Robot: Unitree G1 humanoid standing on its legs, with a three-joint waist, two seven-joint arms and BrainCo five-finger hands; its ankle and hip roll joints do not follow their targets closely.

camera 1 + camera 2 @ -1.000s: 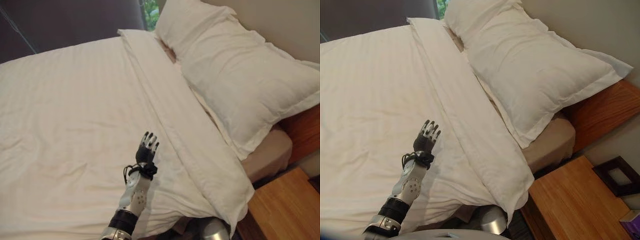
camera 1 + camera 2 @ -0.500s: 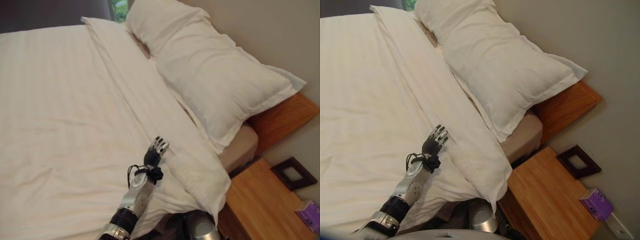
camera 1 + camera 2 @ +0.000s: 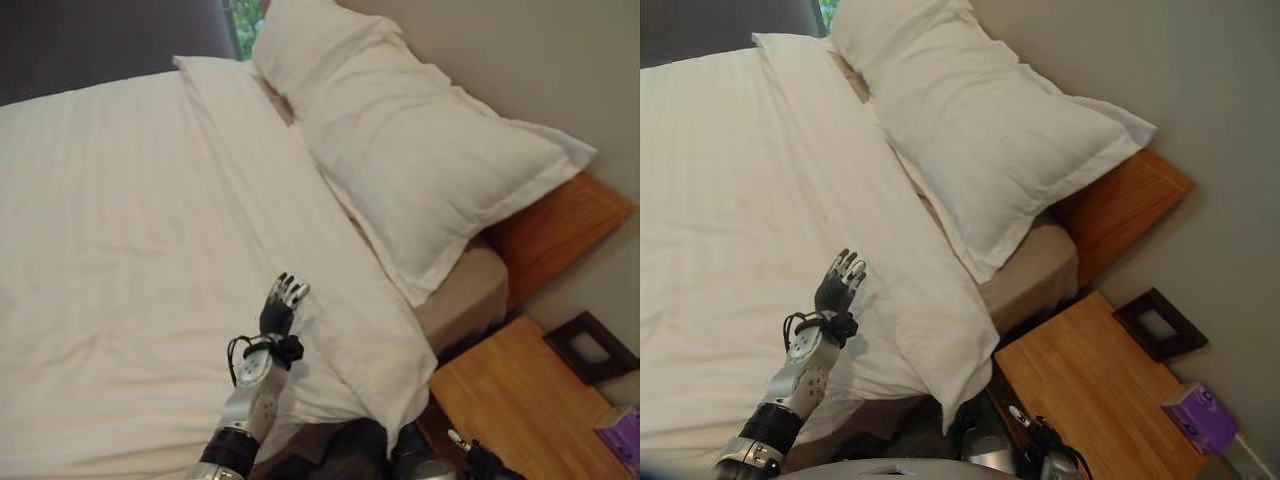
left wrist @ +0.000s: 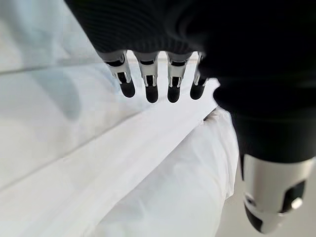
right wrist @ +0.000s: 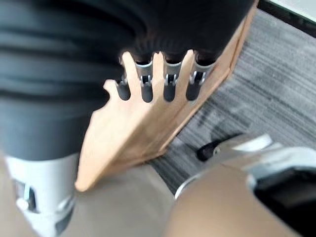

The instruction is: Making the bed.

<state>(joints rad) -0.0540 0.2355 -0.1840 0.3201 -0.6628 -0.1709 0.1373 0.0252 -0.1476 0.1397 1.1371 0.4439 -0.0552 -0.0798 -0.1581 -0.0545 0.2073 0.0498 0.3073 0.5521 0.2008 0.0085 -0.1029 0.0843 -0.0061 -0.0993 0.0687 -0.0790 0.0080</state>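
A white duvet (image 3: 120,260) covers the bed, its folded-back band (image 3: 320,270) running from 11 o'clock down to 5 o'clock. Two white pillows (image 3: 420,170) lie at 1 o'clock by the wooden headboard (image 3: 560,230). A wooden nightstand (image 3: 1090,390) sits at 4 o'clock. The left hand (image 3: 278,310) hovers over the fold at 6 o'clock, fingers straight and side by side. The right hand (image 5: 158,84) hangs near the nightstand, fingers relaxed, holding nothing.

The bed (image 3: 470,300) carries a white striped duvet (image 3: 120,230) spread over most of it, its top edge turned back in a folded band (image 3: 300,230) running across near the head. Two white pillows (image 3: 400,150) lie along the head edge against the wooden headboard (image 3: 560,230).
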